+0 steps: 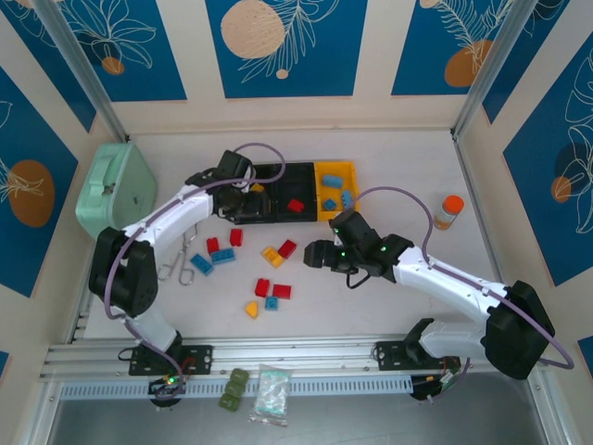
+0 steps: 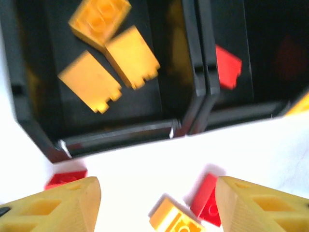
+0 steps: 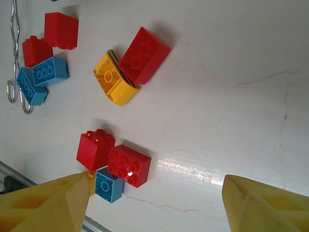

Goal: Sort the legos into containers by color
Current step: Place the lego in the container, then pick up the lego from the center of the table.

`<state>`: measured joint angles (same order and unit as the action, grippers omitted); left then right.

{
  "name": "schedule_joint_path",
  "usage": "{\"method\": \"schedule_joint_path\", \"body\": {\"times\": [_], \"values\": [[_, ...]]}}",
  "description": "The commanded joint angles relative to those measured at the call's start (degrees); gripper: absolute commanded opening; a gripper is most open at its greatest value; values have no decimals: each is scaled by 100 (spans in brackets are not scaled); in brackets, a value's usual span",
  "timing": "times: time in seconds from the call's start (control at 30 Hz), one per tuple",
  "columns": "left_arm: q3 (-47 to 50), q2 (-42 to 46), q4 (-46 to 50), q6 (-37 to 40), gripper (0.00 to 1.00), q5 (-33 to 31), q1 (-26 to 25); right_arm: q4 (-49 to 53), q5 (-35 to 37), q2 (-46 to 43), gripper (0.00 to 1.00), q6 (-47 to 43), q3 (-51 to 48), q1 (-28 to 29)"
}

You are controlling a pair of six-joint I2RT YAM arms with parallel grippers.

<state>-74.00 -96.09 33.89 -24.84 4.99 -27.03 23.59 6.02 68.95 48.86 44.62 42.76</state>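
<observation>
- Left black container (image 2: pixel 29 96), far centre: three yellow-orange legos (image 2: pixel 130 55) inside.
- Left gripper (image 2: pixel 157 186) at its near wall, released and empty.
- Middle black container (image 2: pixel 241 113): one red lego (image 2: pixel 227 66).
- Right yellow-orange container (image 1: pixel 335 165): blue legos (image 1: pixel 332 180).
- Loose studded legos (image 1: pixel 281 291), red, blue and yellow, scattered on the desk (image 1: pixel 389 158), nearer.
- Right gripper (image 3: pixel 154 186) above them, released and empty.

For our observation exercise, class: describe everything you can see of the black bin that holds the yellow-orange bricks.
The black bin is a small rectangular open-top tray of glossy dark plastic, standing flat on the white table at the left end of the row. Three yellow-orange bricks lie loose on its floor, one underside-up. Its right wall meets a second black bin holding a red brick. The left tool hovers open in front, not touching it.
</observation>
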Motion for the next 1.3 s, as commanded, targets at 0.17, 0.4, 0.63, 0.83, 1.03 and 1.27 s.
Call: {"method": "schedule_joint_path", "body": {"times": [0.17, 0.4, 0.63, 0.83, 1.03, 1.27], "values": [[597, 174, -407, 869, 62, 679, -653, 291, 140, 56, 73, 315, 118, -144], [230, -523, -345, 1090, 63, 434, -1111, 580, 277, -684, 73, 519, -402, -421], [-202, -1217, -295, 1196, 65, -3, -1308, 704, 132, -1768, 73, 770, -1159, -837], [-411, -1592, -213, 1253, 62, -27, -1423, 874, 157, -2207, 73, 809, -1383, -951], [-440, -1728, -137, 1299, 51, -182, -1592, 771, 68, -2204, 73, 784, -1459, -1052], [-497, -1631, -101, 1267, 35, -201, -1587, 690, -15, -2111, 73, 797, -1472, -1064]]}}
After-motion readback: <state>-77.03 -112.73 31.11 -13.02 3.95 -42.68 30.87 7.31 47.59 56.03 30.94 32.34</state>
